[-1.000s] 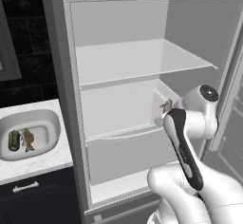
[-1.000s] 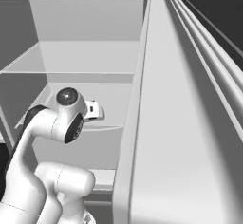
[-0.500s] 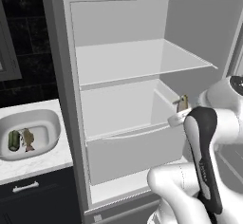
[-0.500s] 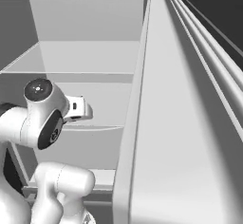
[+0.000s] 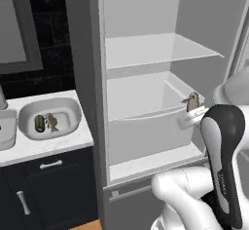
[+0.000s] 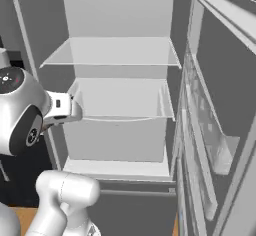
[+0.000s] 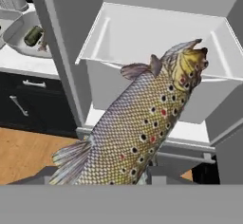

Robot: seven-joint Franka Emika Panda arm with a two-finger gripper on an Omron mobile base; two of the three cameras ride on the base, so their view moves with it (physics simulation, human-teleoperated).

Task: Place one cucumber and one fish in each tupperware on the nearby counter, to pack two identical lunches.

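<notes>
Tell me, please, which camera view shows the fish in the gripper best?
The hand view: the fish lies large across it, with spotted scales, fins and head all clear. The left base view gives just a small brown shape at the gripper, in front of the fridge. The right base view gives no clear sight of it.

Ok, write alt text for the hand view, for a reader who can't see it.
A spotted brown fish held in the gripper stretches diagonally up the frame, head at upper right, before an open white fridge. At upper left, a counter carries a tupperware holding a cucumber.
</notes>
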